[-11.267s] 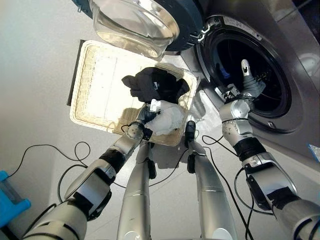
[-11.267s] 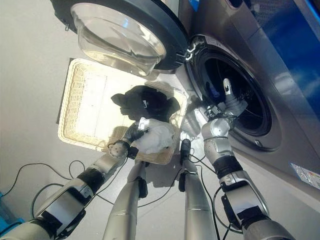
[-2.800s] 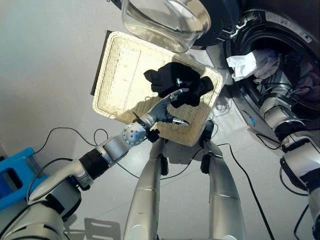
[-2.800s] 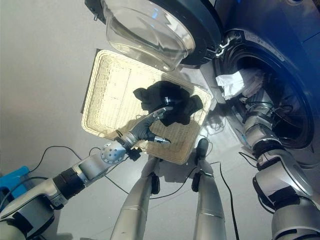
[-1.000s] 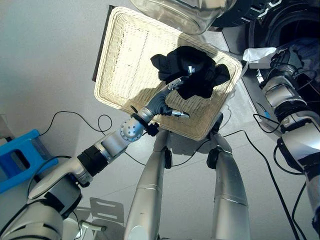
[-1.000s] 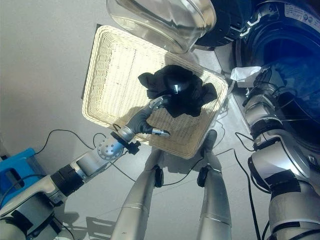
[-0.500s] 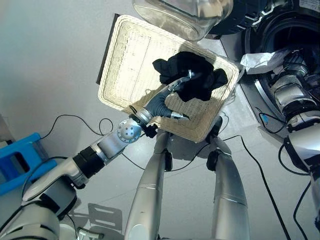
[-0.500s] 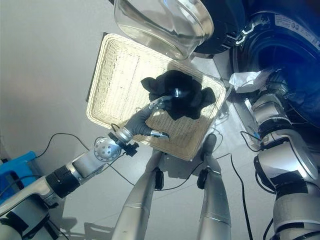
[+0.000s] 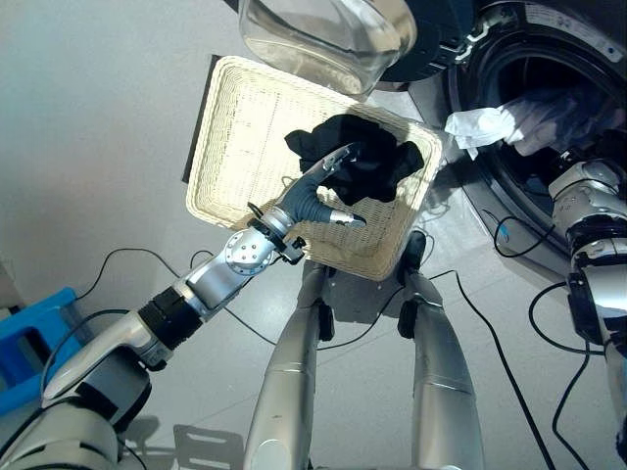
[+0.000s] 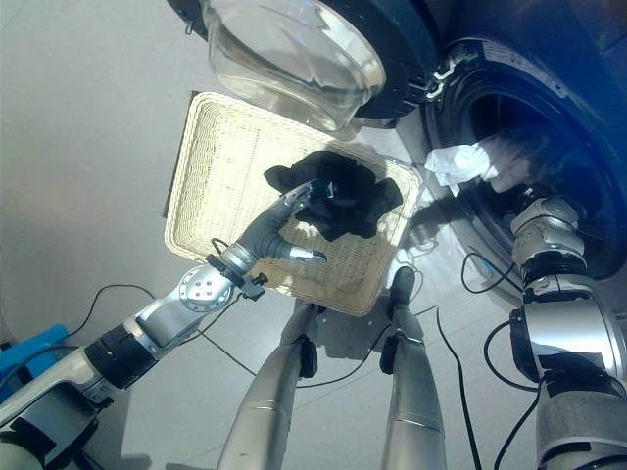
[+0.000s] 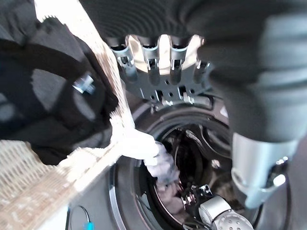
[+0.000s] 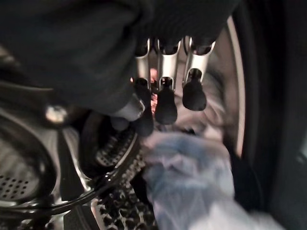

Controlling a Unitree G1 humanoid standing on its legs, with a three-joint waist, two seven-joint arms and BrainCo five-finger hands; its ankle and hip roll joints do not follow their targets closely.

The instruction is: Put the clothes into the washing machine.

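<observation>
My left hand (image 9: 315,201) hovers open-fingered beside the crumpled black garment (image 9: 364,163) in the pale woven wicker basket (image 9: 245,137). My right hand (image 12: 163,91) is inside the front-loading washing machine's dark drum (image 10: 534,157), fingers nearly closed over white and bluish clothes (image 9: 485,122) spilling across its rim.

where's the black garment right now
The black garment lies in the wicker basket on the floor, at the end nearest the washing machine. The left hand reaches over its near edge with straight fingers.
</observation>
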